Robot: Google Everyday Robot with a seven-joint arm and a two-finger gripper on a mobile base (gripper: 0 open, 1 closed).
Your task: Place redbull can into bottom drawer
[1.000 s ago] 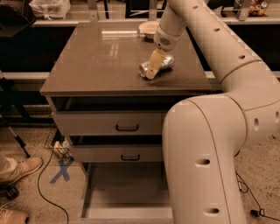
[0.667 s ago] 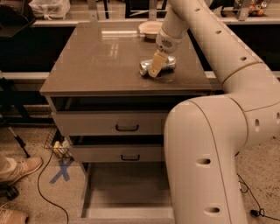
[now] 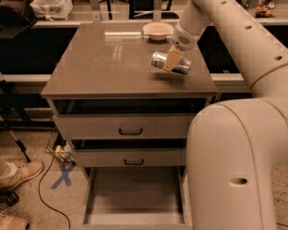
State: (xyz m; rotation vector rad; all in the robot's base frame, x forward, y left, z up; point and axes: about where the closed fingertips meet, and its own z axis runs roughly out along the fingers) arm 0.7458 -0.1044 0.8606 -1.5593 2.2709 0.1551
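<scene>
Gripper (image 3: 171, 63) clamping sideways redbull can (image 3: 158, 60), apparently hanging just above cabinet top (image 3: 112, 63) near right edge, clearing surface for carrying; bottom drawer (image 3: 135, 197) standing open below front edge, awaiting can.

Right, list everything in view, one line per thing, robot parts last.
redbull can: one, silvery-blue, lying sideways in the grip over the right front of the cabinet top
bowl: one, cream, at the back edge of the cabinet top
cabinet top: one, grey-brown, glossy
upper drawers: two, grey with black handles, each closed
bottom drawer: one, grey, pulled far out at floor level
tape cross: one, blue, on the floor left of the cabinet
cable: one, black, on the floor by the cross
shoes: two, tan, at the left edge
bag: one, whitish plastic, top left
arm: one, cream, reaching in from the right
gripper: one, cream fingers, shut on the can
</scene>
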